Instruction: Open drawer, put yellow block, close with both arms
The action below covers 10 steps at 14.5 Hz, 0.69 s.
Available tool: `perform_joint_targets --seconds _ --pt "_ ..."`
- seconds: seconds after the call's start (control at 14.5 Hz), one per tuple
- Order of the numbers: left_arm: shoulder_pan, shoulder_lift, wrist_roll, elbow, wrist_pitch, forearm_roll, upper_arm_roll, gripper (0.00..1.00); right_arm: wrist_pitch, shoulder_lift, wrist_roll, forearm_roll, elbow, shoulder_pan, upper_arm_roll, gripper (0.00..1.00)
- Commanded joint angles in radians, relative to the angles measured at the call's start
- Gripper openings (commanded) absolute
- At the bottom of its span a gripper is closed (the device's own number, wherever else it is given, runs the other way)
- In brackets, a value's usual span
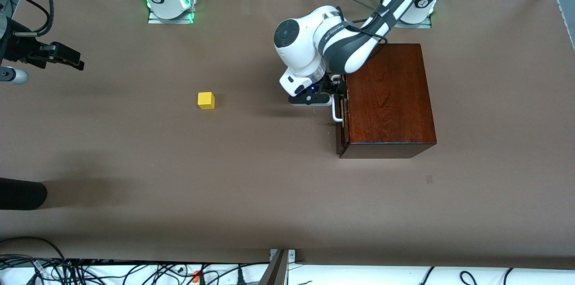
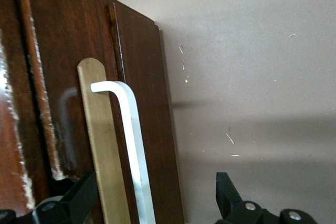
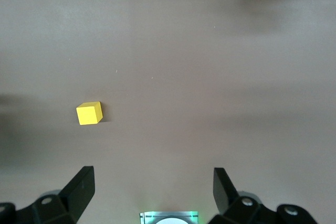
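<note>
The dark reddish-brown wooden box [image 1: 391,96] stands toward the left arm's end of the table. Its drawer front [image 1: 341,139] faces the right arm's end and sits close against the box. My left gripper [image 1: 338,89] is open at the white bar handle [image 1: 337,113]. In the left wrist view its fingers [image 2: 79,200] straddle the handle [image 2: 131,145] without closing on it. The yellow block [image 1: 206,100] lies on the table mid-way toward the right arm's end, also in the right wrist view [image 3: 89,113]. My right gripper [image 1: 74,60] waits open and empty, high over the right arm's end [image 3: 152,190].
The brown table [image 1: 269,177] spreads wide between block and box. The right arm's base with its green light [image 1: 168,4] stands at the table's farther edge. A dark rounded object [image 1: 20,193] juts in at the right arm's end, nearer the front camera. Cables lie along the near edge.
</note>
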<state>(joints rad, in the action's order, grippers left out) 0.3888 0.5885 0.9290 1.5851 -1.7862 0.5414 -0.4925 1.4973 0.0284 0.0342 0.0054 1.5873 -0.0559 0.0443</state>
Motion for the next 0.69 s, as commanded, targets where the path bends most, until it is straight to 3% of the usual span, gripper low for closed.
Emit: perform_joint_targets --seconds 0.0,0.62 --pt "0.008 0.005 0.014 0.022 0.008 0.026 -0.006 1.00 0.000 -0.007 -0.008 -0.012 0.005 -0.019 0.019 1.00" --pt "0.022 0.010 0.020 0.029 0.025 0.003 -0.020 1.00 0.000 -0.007 -0.010 -0.012 0.005 -0.018 0.019 1.00"
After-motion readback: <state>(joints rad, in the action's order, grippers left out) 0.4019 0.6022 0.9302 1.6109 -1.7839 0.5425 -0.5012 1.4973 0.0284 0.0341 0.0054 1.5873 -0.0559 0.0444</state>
